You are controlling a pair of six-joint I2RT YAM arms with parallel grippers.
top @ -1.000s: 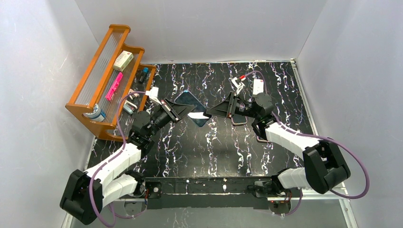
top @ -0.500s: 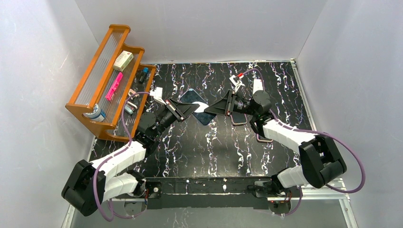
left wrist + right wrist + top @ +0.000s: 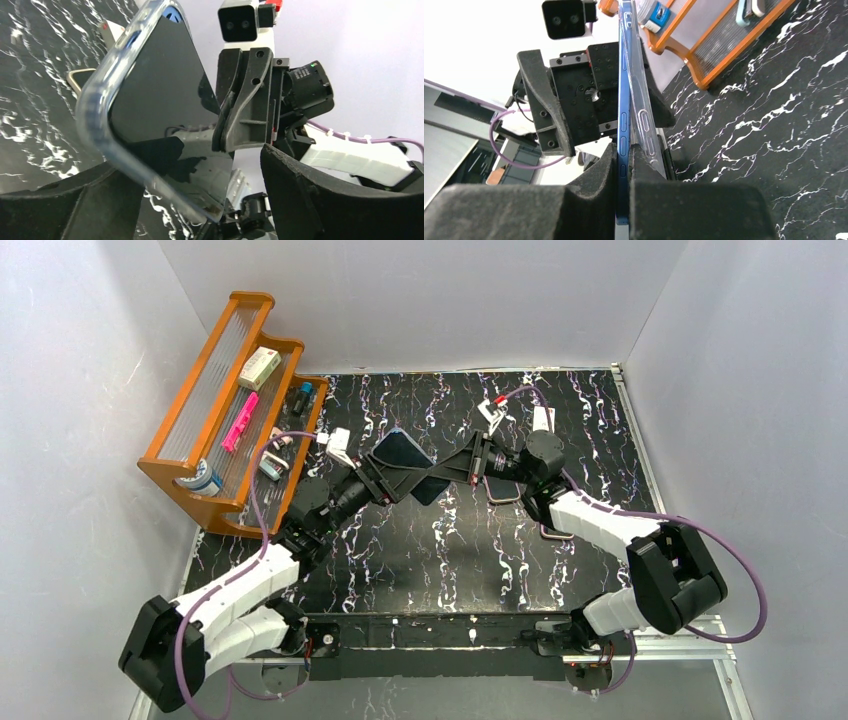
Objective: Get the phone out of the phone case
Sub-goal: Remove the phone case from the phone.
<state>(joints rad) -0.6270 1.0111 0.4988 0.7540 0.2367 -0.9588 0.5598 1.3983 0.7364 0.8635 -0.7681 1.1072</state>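
One phone (image 3: pixel 403 452) in one case (image 3: pixel 100 100) (two grippers flank it) runs far-left to near-right, right gripper (image 3: pixel 624 160) clamping the phone, left gripper (image 3: pixel 192 170) released.

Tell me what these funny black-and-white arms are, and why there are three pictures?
They are two robot arms bolted to a table. Each ends in a gripper, a hand with two fingers. One picture looks down from above. The other two come from small cameras on the wrists, so you see the fingers close up. The right gripper is pinched shut on the edge of a blue phone, holding it in the air. The phone has a see-through case on it. The left gripper is open, with one finger on each side of the phone. An orange shelf with small things on it stands at the left of the table.
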